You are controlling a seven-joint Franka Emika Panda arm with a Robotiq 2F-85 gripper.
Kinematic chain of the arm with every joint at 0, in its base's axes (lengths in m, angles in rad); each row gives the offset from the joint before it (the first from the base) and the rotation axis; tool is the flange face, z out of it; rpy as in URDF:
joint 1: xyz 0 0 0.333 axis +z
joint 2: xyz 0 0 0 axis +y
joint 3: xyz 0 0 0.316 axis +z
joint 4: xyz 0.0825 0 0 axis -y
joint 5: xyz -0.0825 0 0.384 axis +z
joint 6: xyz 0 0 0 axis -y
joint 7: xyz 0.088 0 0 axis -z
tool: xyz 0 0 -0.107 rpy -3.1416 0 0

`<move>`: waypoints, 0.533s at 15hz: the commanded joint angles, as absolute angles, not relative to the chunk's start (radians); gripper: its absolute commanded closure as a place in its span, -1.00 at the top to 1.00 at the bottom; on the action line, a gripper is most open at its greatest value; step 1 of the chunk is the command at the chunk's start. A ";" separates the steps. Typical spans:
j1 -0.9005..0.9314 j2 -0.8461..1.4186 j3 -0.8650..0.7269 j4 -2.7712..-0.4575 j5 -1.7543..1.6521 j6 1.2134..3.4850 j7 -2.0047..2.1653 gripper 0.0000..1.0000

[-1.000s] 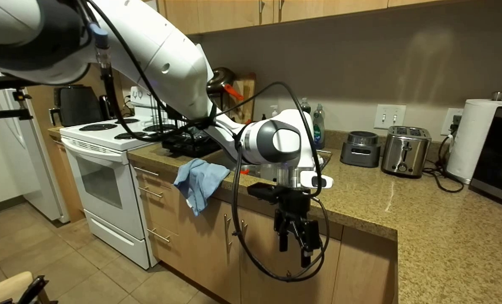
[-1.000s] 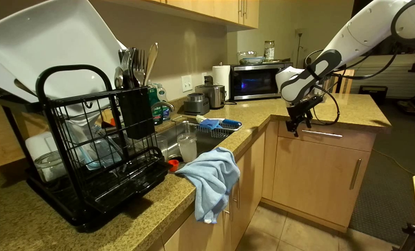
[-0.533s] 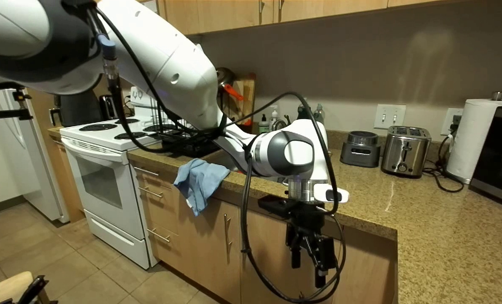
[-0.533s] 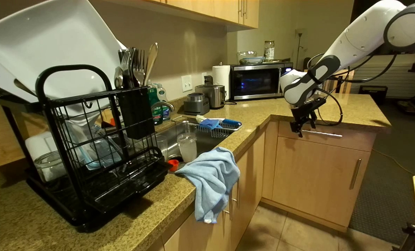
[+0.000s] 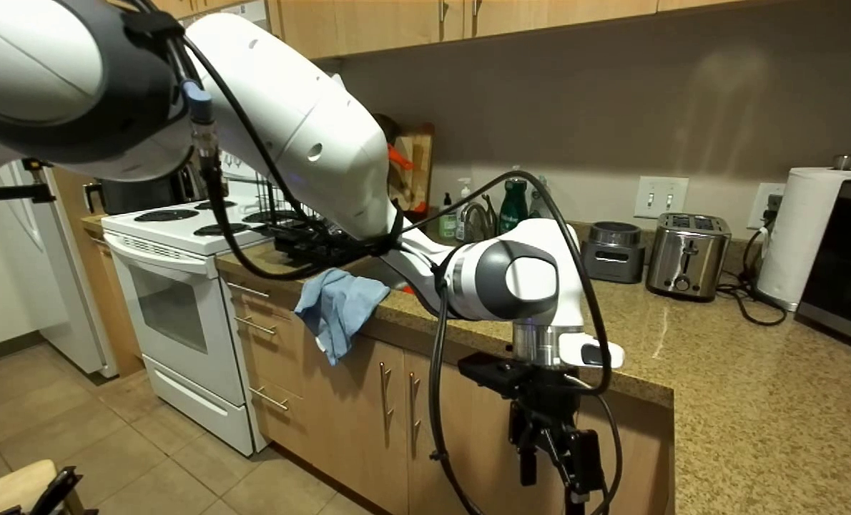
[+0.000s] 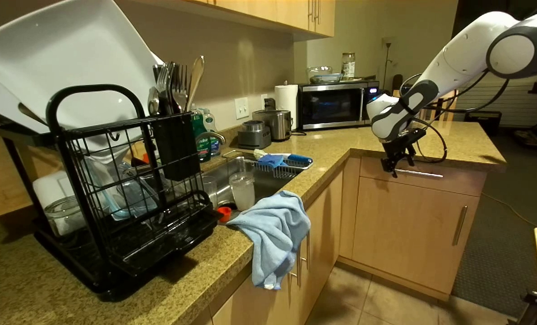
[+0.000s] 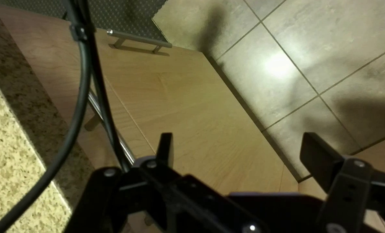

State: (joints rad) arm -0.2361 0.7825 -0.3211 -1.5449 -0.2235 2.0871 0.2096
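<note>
My black gripper is open with nothing between its fingers. It points down in front of the wooden cabinets, below the counter edge. In an exterior view the gripper appears in front of a drawer with a long metal handle. In the wrist view the fingers are wide apart over the light wood cabinet front and tiled floor. The drawer handle shows left of the fingers, partly behind cables. I cannot see any contact with the handle.
The granite counter bears a toaster, a grey appliance base and a paper towel roll. A blue cloth hangs over the edge by the sink. A black dish rack and microwave also stand there.
The arm and gripper have moved down and to the right in an exterior view, and slightly right in both. The gripper stays open. The cloth and counter things have not moved.
</note>
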 commanded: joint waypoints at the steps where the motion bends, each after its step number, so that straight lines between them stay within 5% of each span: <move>1: -0.254 0.813 -0.333 -1.512 -0.250 2.103 0.190 1.00; 8: -0.265 0.841 -0.354 -1.488 -0.320 2.130 0.172 1.00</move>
